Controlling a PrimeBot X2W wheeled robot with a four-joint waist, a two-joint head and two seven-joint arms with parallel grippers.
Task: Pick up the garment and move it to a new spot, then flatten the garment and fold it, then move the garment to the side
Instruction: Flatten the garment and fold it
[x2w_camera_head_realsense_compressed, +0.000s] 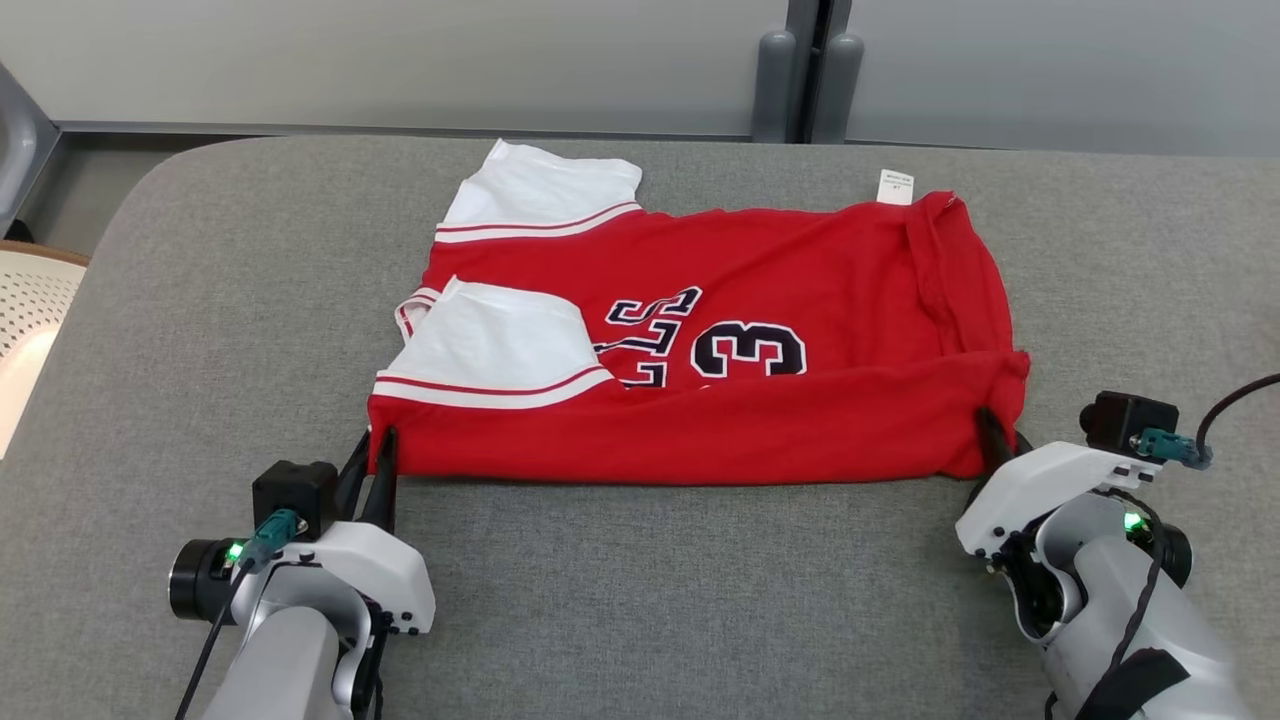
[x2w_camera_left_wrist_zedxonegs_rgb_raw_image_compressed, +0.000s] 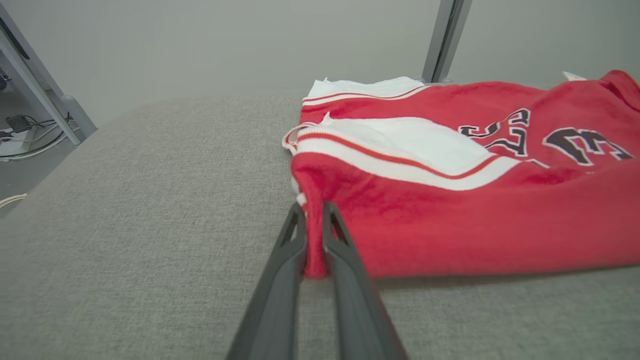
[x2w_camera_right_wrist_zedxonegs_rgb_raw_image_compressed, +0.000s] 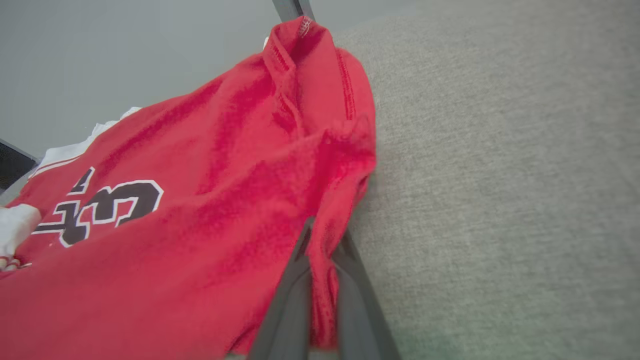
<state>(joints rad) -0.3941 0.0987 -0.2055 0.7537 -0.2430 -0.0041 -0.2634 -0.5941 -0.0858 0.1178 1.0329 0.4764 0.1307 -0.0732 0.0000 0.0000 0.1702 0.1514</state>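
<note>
Two near corners of the garment (x2w_camera_head_realsense_compressed: 800, 300) are pinched, one by the left tool (x2w_camera_head_realsense_compressed: 378, 445), one by the right tool (x2w_camera_head_realsense_compressed: 992, 428). It lies mid-way across the desk (x2w_camera_head_realsense_compressed: 640, 600). Folding seems in hand; next, drag the garment by both corners toward the near edge.

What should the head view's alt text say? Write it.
A red jersey with white sleeves lies partly folded on a grey table. The left gripper and right gripper each pinch a near corner.

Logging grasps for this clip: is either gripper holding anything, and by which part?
Both hold the jersey: the left gripper pinches its near left corner, the right gripper its near right corner.
</note>
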